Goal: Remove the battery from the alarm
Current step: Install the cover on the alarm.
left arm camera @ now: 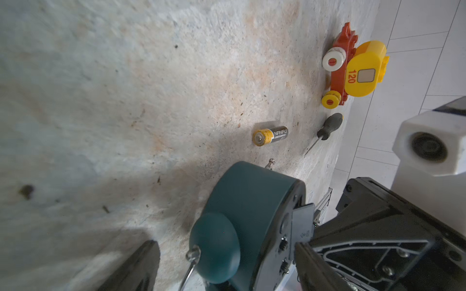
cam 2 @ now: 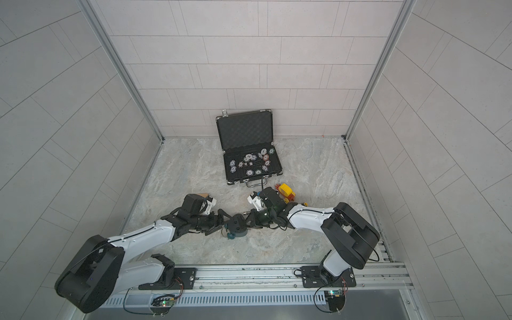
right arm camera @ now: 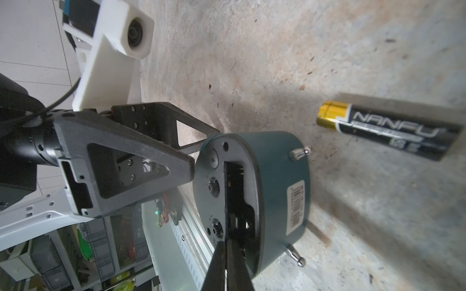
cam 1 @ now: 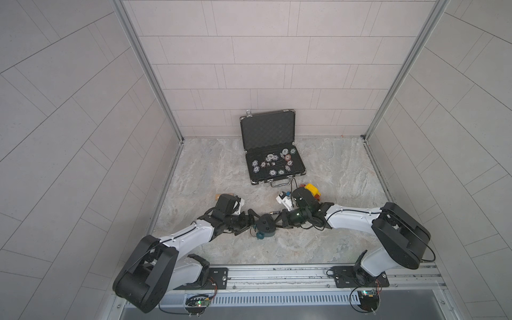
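Jaws of my left gripper (cam 1: 252,224) stand wide and straddle the alarm (cam 1: 266,225) without clamping it. One finger (right arm camera: 176,163) sits right at the rim of its dark back, and the other (left arm camera: 136,267) stands clear of the teal bell (left arm camera: 214,247). My right gripper (right arm camera: 227,249) is pinched shut, tips at the edge of the alarm's open battery bay (right arm camera: 235,191). The battery (left arm camera: 269,136) lies loose on the tabletop (cam 1: 221,171) just beyond both grippers, apart from the alarm. Farther from my left gripper lie a screwdriver (left arm camera: 327,128) and a red-and-yellow toy vehicle (left arm camera: 363,70). Bare stone-patterned surface spreads ahead of my left gripper. An open poker-chip case (cam 1: 266,130) stands well ahead of my right gripper, its lid against the tiled back wall (cam 1: 277,69). Grey tiled walls close both sides.
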